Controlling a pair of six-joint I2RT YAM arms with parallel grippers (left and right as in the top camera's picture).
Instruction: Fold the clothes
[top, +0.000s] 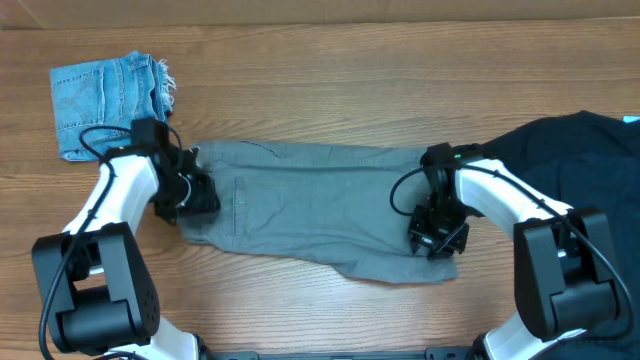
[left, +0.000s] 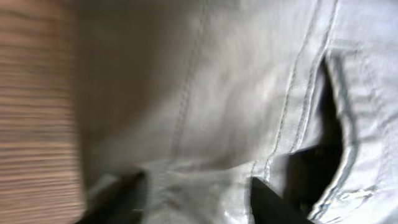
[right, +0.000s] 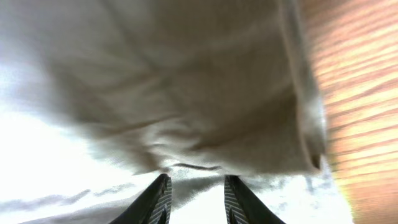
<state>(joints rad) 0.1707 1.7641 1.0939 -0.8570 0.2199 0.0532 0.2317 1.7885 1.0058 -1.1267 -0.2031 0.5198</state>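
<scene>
We find the grey-khaki shorts lying flat and lengthwise across the middle of the tabletop. One end points to 9 o'clock and the other to 3 o'clock.

The left end effector sits on the 9 o'clock end. In its wrist view the fingers stand wide apart, released, with a low ridge of cloth between them beside a pocket opening. The right end effector is at the 4 o'clock corner. Its fingers stand part open and grip no fabric, with the cloth hanging in front of the camera.

We judge the main risk to be an uneven grip. If only the right side takes hold, a pull toward 12 o'clock would drag the shorts askew instead of folding them. A pinch that caught just the top layer would peel it off the layer beneath.

The black T-shirt at 3 o'clock lies just beside the right arm, and a wide swing could snag it. The denim shorts at 10 o'clock lie near the left arm's wrist.
</scene>
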